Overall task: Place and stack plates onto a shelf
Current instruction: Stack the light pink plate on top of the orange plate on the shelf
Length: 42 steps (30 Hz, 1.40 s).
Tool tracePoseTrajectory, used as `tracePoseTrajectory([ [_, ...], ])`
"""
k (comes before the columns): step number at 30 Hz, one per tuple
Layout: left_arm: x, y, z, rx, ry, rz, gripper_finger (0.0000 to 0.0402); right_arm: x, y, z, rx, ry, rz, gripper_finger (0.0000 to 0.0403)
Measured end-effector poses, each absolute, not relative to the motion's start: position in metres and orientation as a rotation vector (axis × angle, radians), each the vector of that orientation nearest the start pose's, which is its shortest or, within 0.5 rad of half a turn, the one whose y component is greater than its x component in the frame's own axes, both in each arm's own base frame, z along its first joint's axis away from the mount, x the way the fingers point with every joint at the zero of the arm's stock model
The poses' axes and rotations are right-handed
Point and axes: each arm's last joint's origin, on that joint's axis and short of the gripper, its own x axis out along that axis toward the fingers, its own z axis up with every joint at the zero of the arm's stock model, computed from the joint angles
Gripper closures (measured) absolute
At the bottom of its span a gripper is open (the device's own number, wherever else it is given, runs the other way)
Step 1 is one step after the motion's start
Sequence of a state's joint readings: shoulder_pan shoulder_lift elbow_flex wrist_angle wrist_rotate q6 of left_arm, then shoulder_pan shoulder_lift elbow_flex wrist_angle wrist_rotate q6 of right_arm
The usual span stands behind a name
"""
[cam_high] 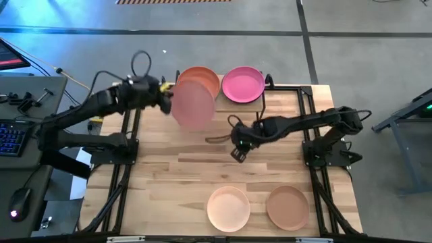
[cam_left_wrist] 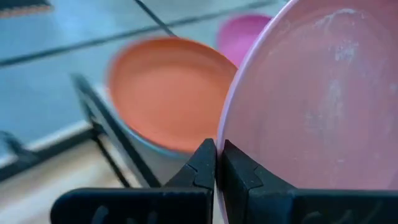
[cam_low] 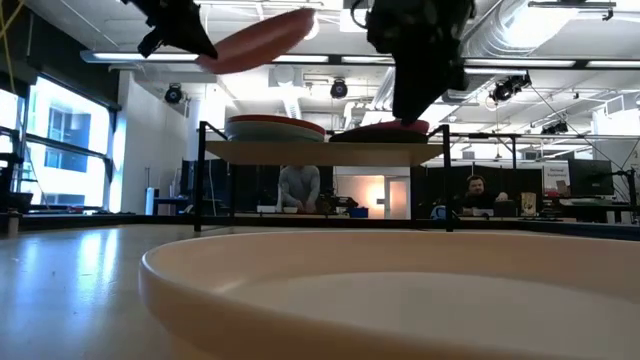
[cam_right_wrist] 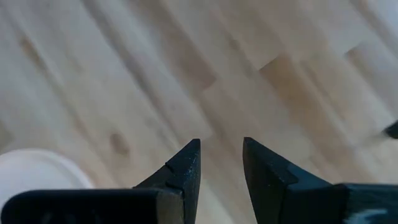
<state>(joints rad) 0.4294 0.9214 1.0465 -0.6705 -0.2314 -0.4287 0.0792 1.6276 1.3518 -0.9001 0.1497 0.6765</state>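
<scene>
My left tool (cam_high: 164, 98) pinches the pink plate (cam_high: 193, 102) by its rim, tilted, right of the tool at upper centre, overlapping the orange plate (cam_high: 202, 77) on the shelf (cam_low: 320, 152). My right tool (cam_high: 237, 152) hangs open over bare bench (cam_high: 175, 175), mid-frame.

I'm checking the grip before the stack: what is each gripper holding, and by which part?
The left gripper is shut on the pink plate, pinching its rim at the edge. The right gripper is open over the table and holds nothing.
</scene>
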Motion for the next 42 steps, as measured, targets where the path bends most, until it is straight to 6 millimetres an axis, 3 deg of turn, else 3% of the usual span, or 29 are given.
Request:
tracePoseTrajectory([
  [10,0.16,0.148,0.375,-0.456,0.358,0.929,0.0401,0.323,-0.025,0.269,0.477,1.092,-0.502,0.0304],
  [21,0.187,0.216,0.361,-0.574,0.465,0.903,0.0402,0.321,-0.046,0.269,0.422,1.111,-0.473,0.0304],
  [29,0.197,0.23,0.349,-0.641,0.616,0.918,0.0401,0.32,-0.05,0.269,0.394,1.12,-0.456,0.0304],
  [42,0.205,0.241,0.329,-0.688,0.691,0.935,0.0401,0.32,-0.049,0.269,0.378,1.122,-0.445,0.0304],
])
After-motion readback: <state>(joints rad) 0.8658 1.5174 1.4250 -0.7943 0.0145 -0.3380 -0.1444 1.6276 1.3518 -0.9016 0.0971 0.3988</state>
